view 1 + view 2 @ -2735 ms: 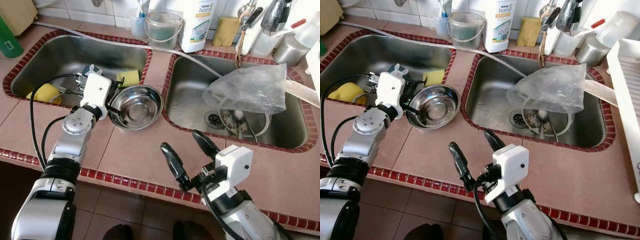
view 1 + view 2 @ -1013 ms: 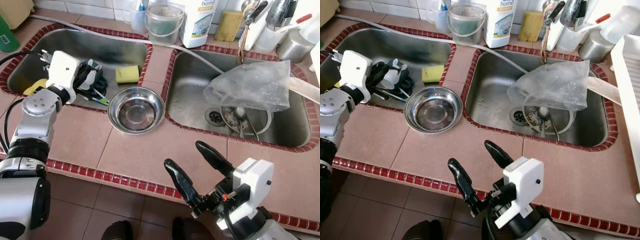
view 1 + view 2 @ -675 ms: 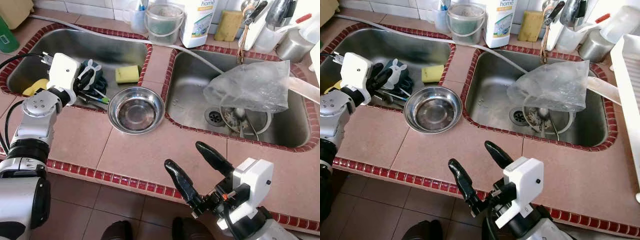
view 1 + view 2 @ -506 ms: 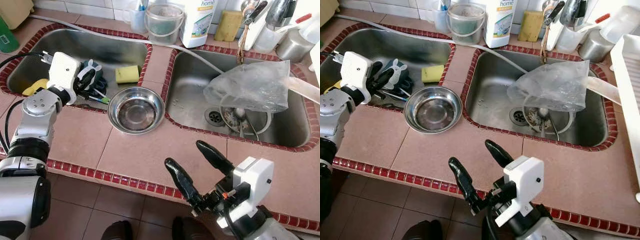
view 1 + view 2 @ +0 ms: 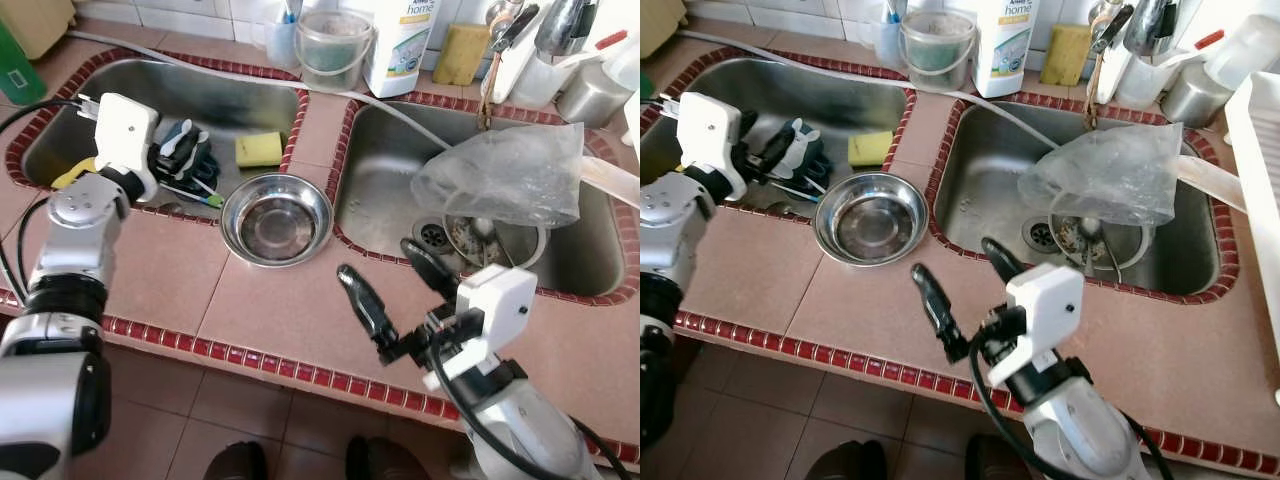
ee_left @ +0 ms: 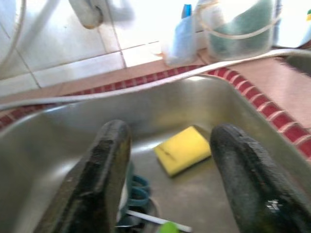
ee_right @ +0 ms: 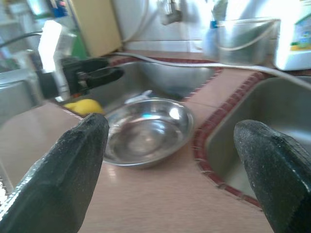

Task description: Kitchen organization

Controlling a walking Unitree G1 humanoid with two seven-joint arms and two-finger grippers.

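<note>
Nearer bowl [image 5: 276, 218]: right claw [image 5: 392, 294] (spread)

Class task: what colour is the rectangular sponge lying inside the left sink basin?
The sponge is yellow, clearest in the left wrist view.

Bright even daylight; soft, blurry wrist views, sharp head views.
</note>
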